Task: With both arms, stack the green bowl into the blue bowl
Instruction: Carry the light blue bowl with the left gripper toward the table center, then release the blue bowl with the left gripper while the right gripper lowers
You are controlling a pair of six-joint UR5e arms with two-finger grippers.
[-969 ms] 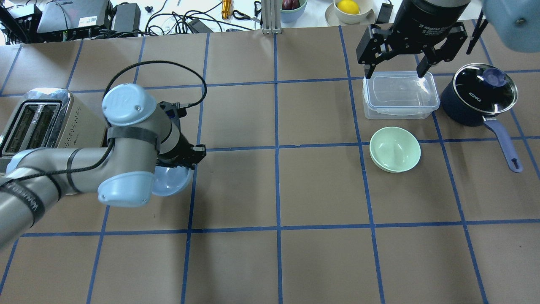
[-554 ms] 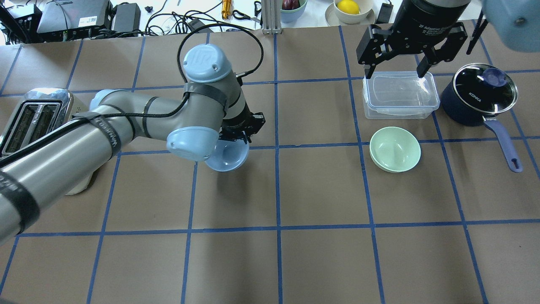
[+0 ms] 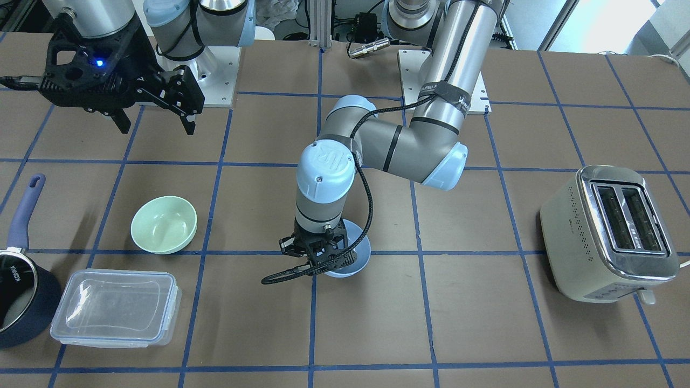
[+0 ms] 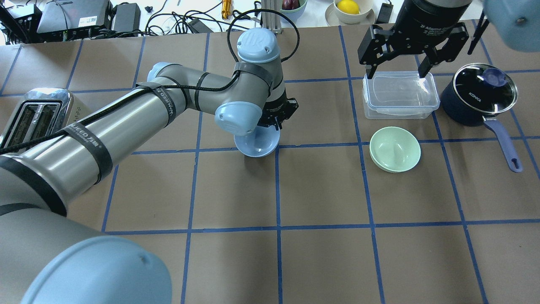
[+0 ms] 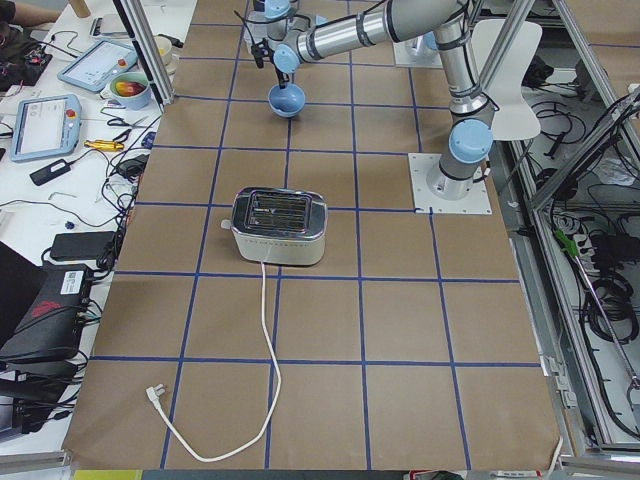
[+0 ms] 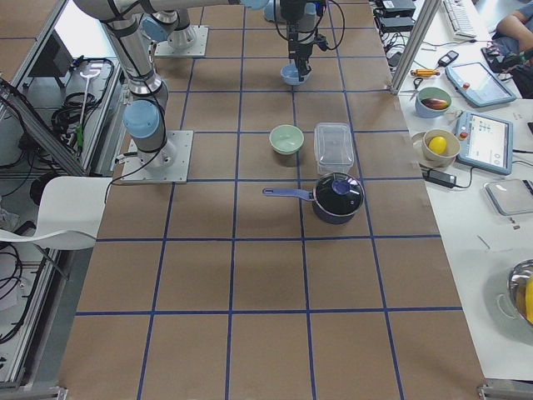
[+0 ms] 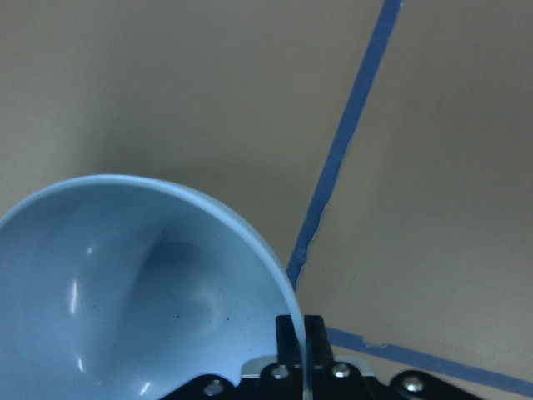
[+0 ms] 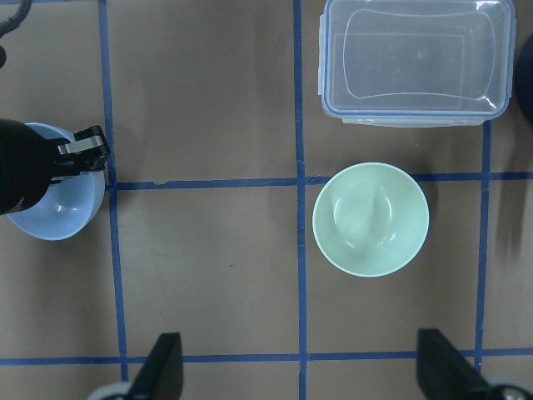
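Seen from overhead, the left gripper (image 7: pixel 298 336) pinches the rim of a small light-blue plastic bowl (image 4: pixel 258 145) mid-surface (image 4: pixel 320 190), a pale mint-green round bowl (image 4: pixel 395 149) sits at its 3 o'clock, and the right gripper (image 4: pixel 395 74) hangs spread open.

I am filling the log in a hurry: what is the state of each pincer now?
Left pincer: closed on the rim of the blue bowl.
Right pincer: open, holding nothing.
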